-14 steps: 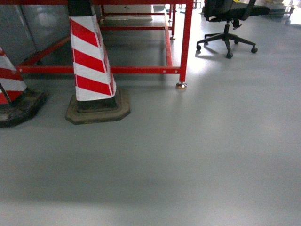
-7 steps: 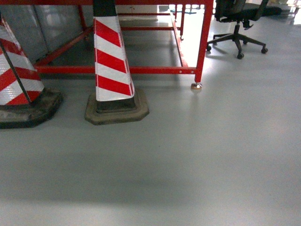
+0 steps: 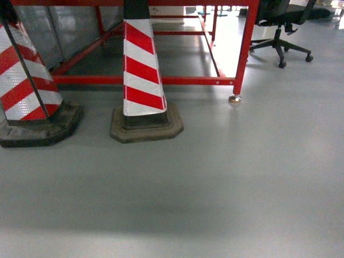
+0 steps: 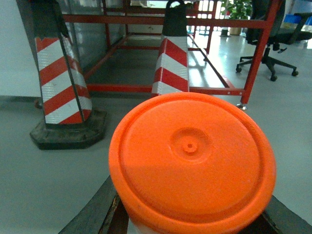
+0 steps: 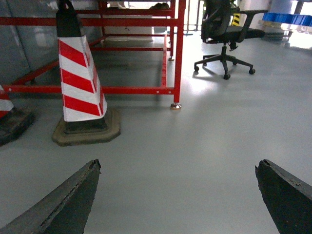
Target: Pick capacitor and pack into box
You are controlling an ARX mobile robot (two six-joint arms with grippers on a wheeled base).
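In the left wrist view the capacitor (image 4: 192, 161) fills the middle: a round orange-red cap with a small hub at its centre and a pale body below. My left gripper (image 4: 192, 217) is shut on it, with a dark finger (image 4: 95, 212) showing on each side. In the right wrist view my right gripper (image 5: 178, 165) is open above bare grey floor, its two dark fingertips (image 5: 90, 173) far apart with nothing between them. The box is out of view. Neither gripper shows in the head view.
Two red-and-white striped cones (image 3: 142, 75) (image 3: 27, 80) on dark bases stand on the grey floor in front of a red metal frame (image 3: 242, 54). A black office chair (image 3: 279, 27) is at the back right. Grey floor (image 3: 215, 188) stretches across the foreground.
In the head view the cones, the red frame and the chair have shifted steadily to the right, and more of the left cone shows; my view has swung left.
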